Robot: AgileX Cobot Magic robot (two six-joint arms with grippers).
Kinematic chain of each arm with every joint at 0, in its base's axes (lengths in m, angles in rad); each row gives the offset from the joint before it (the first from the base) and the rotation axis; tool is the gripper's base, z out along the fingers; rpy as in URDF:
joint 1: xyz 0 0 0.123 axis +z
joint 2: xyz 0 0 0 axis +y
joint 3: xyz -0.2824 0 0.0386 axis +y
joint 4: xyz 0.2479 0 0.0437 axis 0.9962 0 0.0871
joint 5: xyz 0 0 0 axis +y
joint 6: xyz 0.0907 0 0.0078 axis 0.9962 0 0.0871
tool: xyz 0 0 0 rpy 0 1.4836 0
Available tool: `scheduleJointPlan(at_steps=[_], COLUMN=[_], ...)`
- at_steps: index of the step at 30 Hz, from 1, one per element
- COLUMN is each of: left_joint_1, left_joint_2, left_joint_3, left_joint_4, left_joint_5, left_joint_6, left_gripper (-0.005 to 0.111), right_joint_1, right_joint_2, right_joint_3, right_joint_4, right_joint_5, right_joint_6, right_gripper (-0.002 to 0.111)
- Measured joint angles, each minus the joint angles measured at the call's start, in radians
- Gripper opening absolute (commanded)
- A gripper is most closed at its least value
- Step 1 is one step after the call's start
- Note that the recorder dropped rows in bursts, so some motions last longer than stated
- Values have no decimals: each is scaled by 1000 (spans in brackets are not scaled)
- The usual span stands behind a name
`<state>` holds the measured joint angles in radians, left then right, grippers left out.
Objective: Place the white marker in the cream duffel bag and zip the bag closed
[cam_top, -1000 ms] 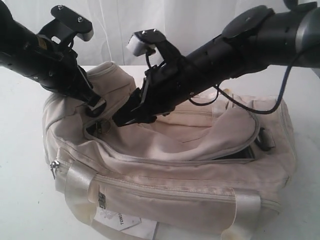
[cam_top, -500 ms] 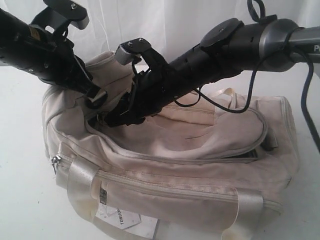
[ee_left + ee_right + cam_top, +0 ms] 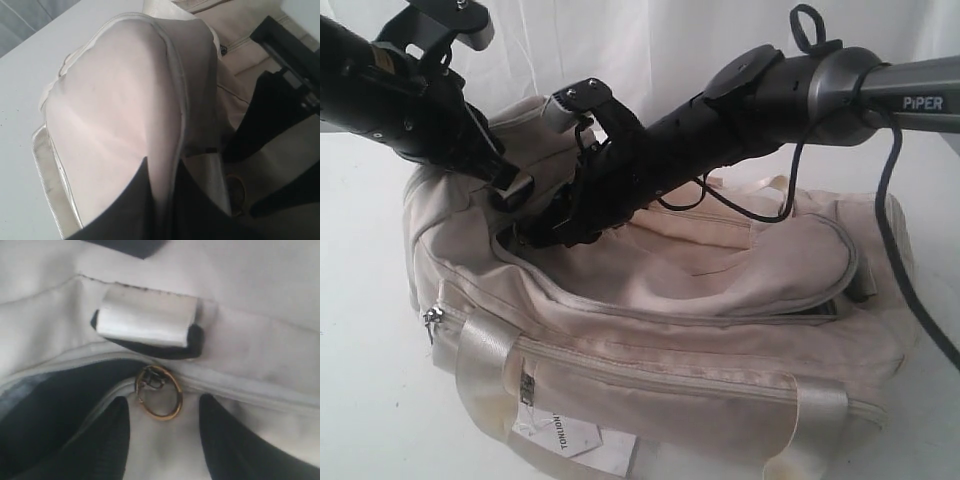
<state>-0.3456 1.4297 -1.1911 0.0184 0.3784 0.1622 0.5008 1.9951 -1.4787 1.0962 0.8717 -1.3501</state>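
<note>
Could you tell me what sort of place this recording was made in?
Probably a robot lab or test bench: two black robot arms work over a cream duffel bag on a plain white table, with a white curtain hung behind.

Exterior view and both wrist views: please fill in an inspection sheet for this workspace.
Surface: white table, with the bag lying on it.
Job's things: large soft cream duffel bag, main zip partly open, black lining showing; white marker not seen.
Clutter: white paper tag at the bag's front edge.
Grippers: left gripper, jaws shut on a fold of fabric at the bag's end; right gripper, jaws open either side of the brass-coloured zip ring, not touching it.
Cables: thin black cable loops from the right arm above the bag.
Surroundings: white curtain behind.
</note>
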Motion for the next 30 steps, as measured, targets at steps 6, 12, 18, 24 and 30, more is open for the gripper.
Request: scheduleJointPlan(at_steps=[6, 12, 18, 24, 30], left_joint_1=[0, 0, 0, 0, 0], left_joint_2=[-2, -2, -2, -8, -17], left_joint_3=[0, 0, 0, 0, 0], left_joint_4=[0, -10, -18, -18, -18], left_joint_5=[0, -7, -8, -8, 0], left_joint_6=[0, 0, 0, 0, 29], left_gripper=[0, 0, 0, 0, 0], right_joint_1=[6, 15, 26, 28, 28], right_joint_2=[21, 21, 21, 21, -10], right_joint_3=[-15, -15, -15, -15, -18], right_joint_4=[15, 32, 44, 46, -89], right_joint_5=[-2, -13, -19, -21, -2], right_joint_6=[-7, -24, -39, -25, 106], right_gripper=[41, 36, 17, 1, 1])
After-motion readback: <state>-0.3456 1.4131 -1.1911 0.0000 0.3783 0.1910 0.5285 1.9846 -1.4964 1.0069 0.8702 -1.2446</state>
